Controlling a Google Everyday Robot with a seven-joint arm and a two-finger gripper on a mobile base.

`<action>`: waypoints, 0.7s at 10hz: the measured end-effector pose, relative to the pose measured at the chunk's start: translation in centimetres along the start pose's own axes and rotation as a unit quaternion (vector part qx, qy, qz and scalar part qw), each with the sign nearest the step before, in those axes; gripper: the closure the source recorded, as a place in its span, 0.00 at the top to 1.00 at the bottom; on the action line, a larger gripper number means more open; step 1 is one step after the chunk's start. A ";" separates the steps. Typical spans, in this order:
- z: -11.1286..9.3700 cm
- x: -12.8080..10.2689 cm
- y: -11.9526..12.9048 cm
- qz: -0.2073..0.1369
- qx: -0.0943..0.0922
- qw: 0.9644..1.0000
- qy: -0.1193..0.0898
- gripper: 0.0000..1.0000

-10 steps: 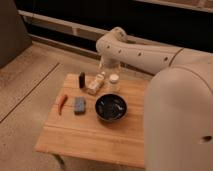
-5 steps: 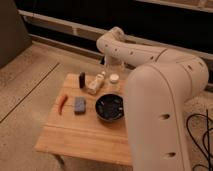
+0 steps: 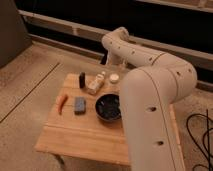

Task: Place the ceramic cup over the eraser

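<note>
Wooden table (image 3: 85,135): we log a black bowl (image 3: 108,107), contents unclear. Left of it, eraser; behind it, ceramic cup (image 3: 114,77); beyond, the gripper (image 3: 107,60), spread, empty.

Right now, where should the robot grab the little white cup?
Probably by its rim, from straight above: the ceramic cup stands upright and round-sided, with the beige bottle close beside it. The gripper hangs open just behind it.
</note>
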 end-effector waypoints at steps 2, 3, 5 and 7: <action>1.6 -0.1 -0.1 0.007 -0.013 1.000 0.013 0.65; 2.4 -0.1 -0.2 0.004 -0.015 1.000 0.020 0.65; 3.7 -0.1 -0.3 -0.007 -0.012 0.999 0.030 0.65; 4.9 0.2 0.5 -0.017 -0.013 0.999 0.042 0.65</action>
